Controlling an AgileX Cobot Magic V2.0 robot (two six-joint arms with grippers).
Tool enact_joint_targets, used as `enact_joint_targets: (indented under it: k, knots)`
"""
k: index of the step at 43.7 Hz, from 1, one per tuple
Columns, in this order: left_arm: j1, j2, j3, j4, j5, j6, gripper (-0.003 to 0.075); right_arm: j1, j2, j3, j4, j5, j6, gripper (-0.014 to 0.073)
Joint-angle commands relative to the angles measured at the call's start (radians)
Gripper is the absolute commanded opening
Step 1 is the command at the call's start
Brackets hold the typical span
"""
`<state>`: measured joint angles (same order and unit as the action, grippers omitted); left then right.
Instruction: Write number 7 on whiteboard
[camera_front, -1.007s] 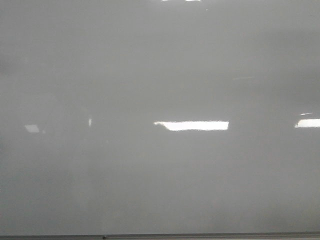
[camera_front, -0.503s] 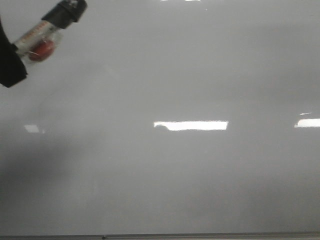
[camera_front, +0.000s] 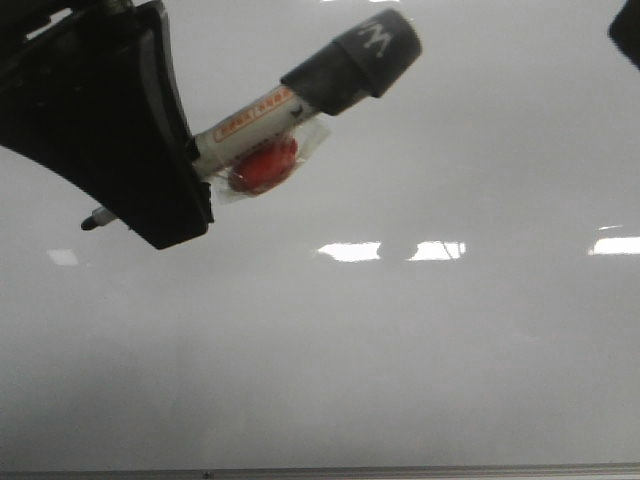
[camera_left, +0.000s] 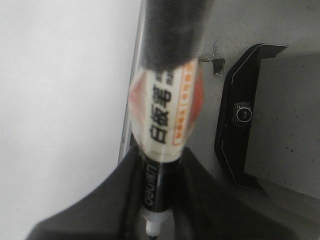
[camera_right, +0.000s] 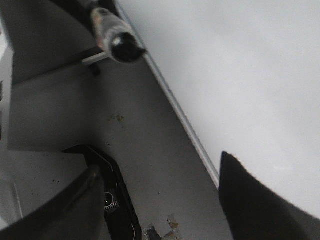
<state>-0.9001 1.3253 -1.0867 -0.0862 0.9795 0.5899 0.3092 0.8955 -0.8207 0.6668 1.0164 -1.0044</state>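
The whiteboard (camera_front: 400, 380) is a glossy pale-grey board that fills the front view, with a thin metal edge strip (camera_front: 400, 471). No marker strokes of the number 7 show on it. My left gripper (camera_front: 160, 205) is shut on a whiteboard marker (camera_front: 300, 105) above the board's upper left. The marker's black butt end (camera_front: 365, 55) points right and its tip (camera_front: 92, 222) pokes out left. In the left wrist view the marker (camera_left: 165, 115) sits between the fingers (camera_left: 100, 210). My right gripper (camera_right: 160, 200) is open and empty over the board's edge; only a corner of it (camera_front: 628, 30) shows in front.
A black-rimmed device (camera_right: 117, 205) lies on the grey table (camera_right: 140, 135) beside the board's edge strip (camera_right: 185, 125); it also shows in the left wrist view (camera_left: 240, 115). Scraps of tape (camera_right: 167, 227) lie near it. Bright light reflections (camera_front: 390, 251) cross the board.
My left gripper with the marker came in from the upper left and now reaches far into the front view. A corner of the right gripper has appeared at top right.
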Motion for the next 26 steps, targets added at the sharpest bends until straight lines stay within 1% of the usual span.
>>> enact_joint_targets:
  k: [1,6,12,19,23,26]
  knots:
    - [-0.032,-0.025,-0.037,-0.017,-0.033,0.001,-0.0021,0.093,0.026,-0.034,0.052,-0.064,-0.041,0.0464]
    - [-0.053,-0.025,-0.037,-0.017,-0.033,0.001,-0.0021,0.174,0.079,-0.058,0.052,-0.096,-0.040,0.0464]
    - [-0.060,-0.025,-0.037,-0.019,-0.033,0.001,-0.0021,0.232,0.156,-0.120,0.053,-0.111,-0.040,0.0464]
    - [-0.060,-0.025,-0.037,-0.019,-0.037,0.001,-0.0021,0.288,0.236,-0.174,0.059,-0.110,-0.040,0.0464]
    - [-0.060,-0.025,-0.037,-0.019,-0.037,0.001,-0.0021,0.303,0.260,-0.187,0.067,-0.114,-0.040,0.0463]
    - [-0.060,-0.025,-0.037,-0.019,-0.037,0.001,-0.0021,0.303,0.261,-0.188,0.070,-0.119,-0.040,0.0437]
